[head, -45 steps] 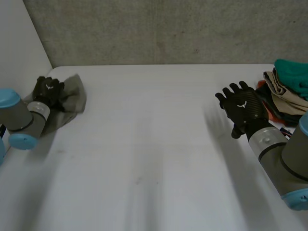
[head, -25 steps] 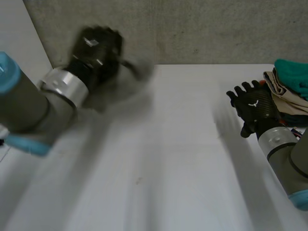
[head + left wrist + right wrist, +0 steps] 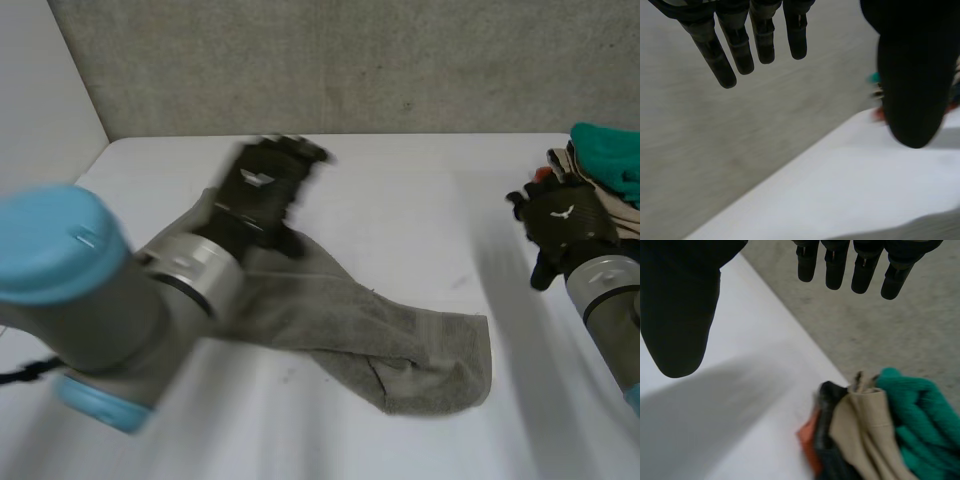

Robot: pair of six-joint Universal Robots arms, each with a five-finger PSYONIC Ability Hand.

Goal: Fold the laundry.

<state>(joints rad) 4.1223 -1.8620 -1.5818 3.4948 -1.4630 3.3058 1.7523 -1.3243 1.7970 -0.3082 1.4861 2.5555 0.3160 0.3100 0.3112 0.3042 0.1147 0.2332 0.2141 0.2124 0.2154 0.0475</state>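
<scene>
A grey towel (image 3: 400, 345) lies crumpled and partly spread across the middle of the white table (image 3: 400, 190), one end running under my left arm. My left hand (image 3: 262, 190) hovers above the towel's left end, fingers straight and holding nothing. In the left wrist view the left hand (image 3: 762, 40) is open over the table, with an edge of the towel (image 3: 935, 227) below the thumb. My right hand (image 3: 565, 215) is open at the right, next to the clothes pile (image 3: 610, 165). The right wrist view shows the right hand (image 3: 680, 315) empty above the pile (image 3: 875, 430).
The pile at the table's right edge holds a teal knit (image 3: 920, 415), a beige garment (image 3: 860, 425) and dark and orange pieces. A grey wall (image 3: 330, 60) runs behind the table's far edge.
My left hand swung from the far left corner up and over to the middle, carrying the grey towel, and let it go. My right hand drew back toward the pile.
</scene>
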